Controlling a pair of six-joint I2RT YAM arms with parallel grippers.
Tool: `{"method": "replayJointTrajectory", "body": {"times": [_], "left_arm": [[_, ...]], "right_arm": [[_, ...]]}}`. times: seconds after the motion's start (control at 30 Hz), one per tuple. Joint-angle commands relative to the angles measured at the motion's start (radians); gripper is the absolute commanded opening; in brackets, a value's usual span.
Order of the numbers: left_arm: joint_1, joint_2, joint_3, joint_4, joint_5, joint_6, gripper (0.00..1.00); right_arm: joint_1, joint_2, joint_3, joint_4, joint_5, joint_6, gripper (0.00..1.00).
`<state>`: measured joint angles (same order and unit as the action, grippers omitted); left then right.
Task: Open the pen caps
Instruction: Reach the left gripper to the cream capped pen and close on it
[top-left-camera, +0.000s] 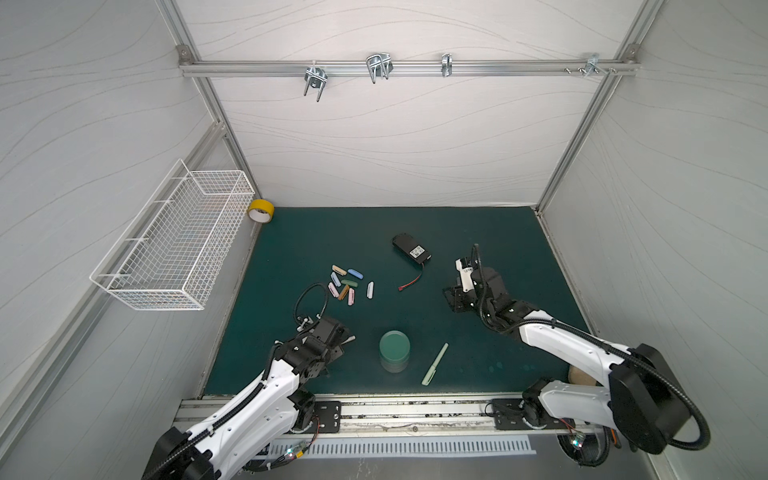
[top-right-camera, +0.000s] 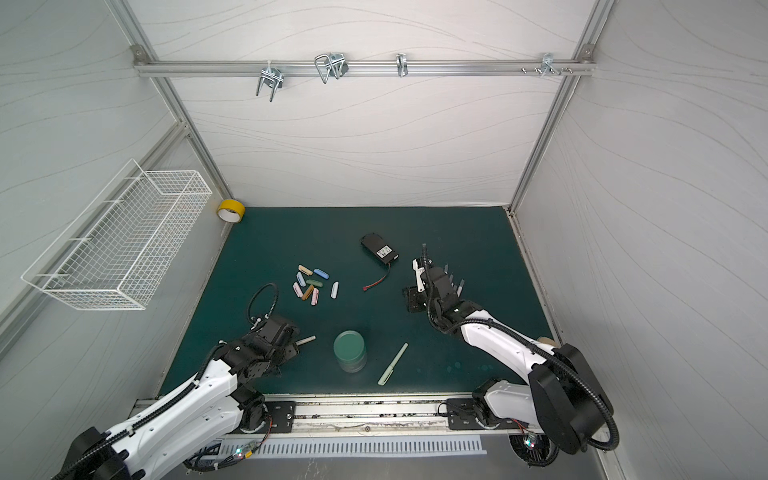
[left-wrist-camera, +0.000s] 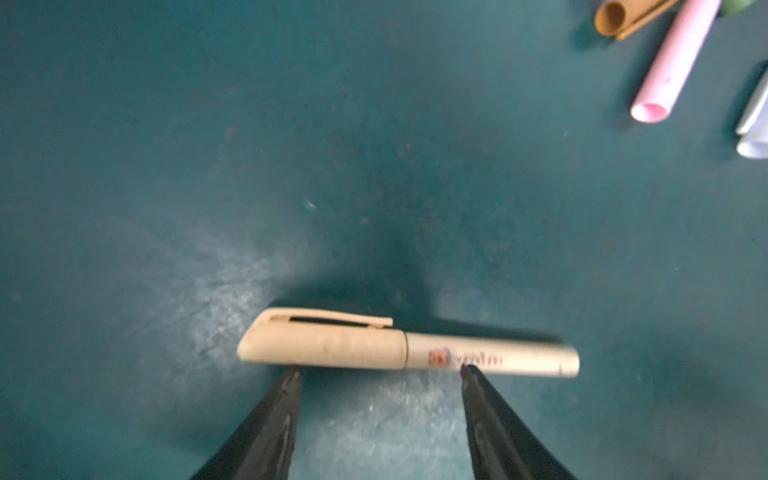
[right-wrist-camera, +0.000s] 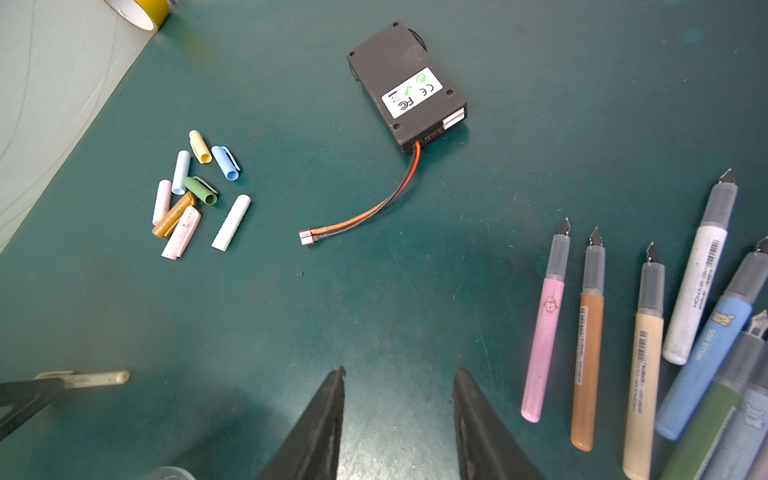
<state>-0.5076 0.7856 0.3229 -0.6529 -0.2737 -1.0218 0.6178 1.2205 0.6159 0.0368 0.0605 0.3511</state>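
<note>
Eight pen caps (right-wrist-camera: 201, 191) were piled, removed; the tan pen (left-wrist-camera: 407, 351) and green pen (top-left-camera: 435, 364) were left capped. Left claw (left-wrist-camera: 381, 369) and right claw (right-wrist-camera: 399, 372) were spread, empty.

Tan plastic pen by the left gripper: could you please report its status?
Left gripper open, tips at tan plastic pen, its clipped cap on. Right gripper open, empty. Nothing blocking.

Heaped flat at ten o'clock of the mat (top-left-camera: 316, 232) centre: eight loose caps (top-left-camera: 348, 285), tan, brown, green, white, two blue, two pink. Fanned side by side at three o'clock, nibs bare: uncapped pens (right-wrist-camera: 588, 365), pink, brown, tan, white, blue, green. Still capped, lying flat: tan pen (left-wrist-camera: 407, 351) at eight o'clock, pale green pen (top-left-camera: 434, 364) at five.
</note>
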Motion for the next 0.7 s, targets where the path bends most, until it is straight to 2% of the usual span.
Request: {"method": "replayJointTrajectory", "body": {"times": [0.0, 0.17, 0.37, 0.67], "left_arm": [[0.014, 0.021, -0.009, 0.083, 0.016, 0.031, 0.63], [0.056, 0.055, 0.014, 0.119, 0.011, 0.058, 0.63], [0.077, 0.173, 0.051, 0.177, 0.034, 0.098, 0.62], [0.077, 0.307, 0.077, 0.234, 0.068, 0.133, 0.48]], "right_arm": [[-0.009, -0.021, -0.008, 0.017, -0.018, 0.012, 0.45], [-0.010, -0.013, -0.007, 0.018, -0.028, 0.014, 0.44], [-0.013, -0.012, -0.007, 0.019, -0.028, 0.012, 0.44], [-0.017, -0.019, -0.007, 0.018, -0.034, 0.015, 0.44]]}}
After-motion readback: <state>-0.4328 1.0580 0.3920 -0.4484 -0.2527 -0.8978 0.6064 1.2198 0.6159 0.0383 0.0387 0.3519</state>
